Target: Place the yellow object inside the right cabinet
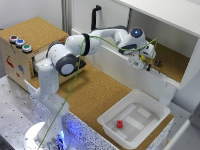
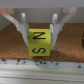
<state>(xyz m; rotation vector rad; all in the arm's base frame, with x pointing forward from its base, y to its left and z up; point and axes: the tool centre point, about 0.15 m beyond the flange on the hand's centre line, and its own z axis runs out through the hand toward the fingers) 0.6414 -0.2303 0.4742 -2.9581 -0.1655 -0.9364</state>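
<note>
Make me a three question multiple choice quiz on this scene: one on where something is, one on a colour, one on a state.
1. Where is the small red cube?
A. in the white plastic bin
B. on the cork-topped box
C. in the end effector

2. What colour is the block between the fingers?
A. red
B. yellow
C. blue

3. What state is the end effector in?
A. open and empty
B. out of view
C. shut on the block

Answers: 1 A, the exterior view shows the cube on the bin's floor. 2 B, the wrist view shows a yellow block with dark letters. 3 C, a finger presses each side of it above the cabinet's cork floor.
</note>
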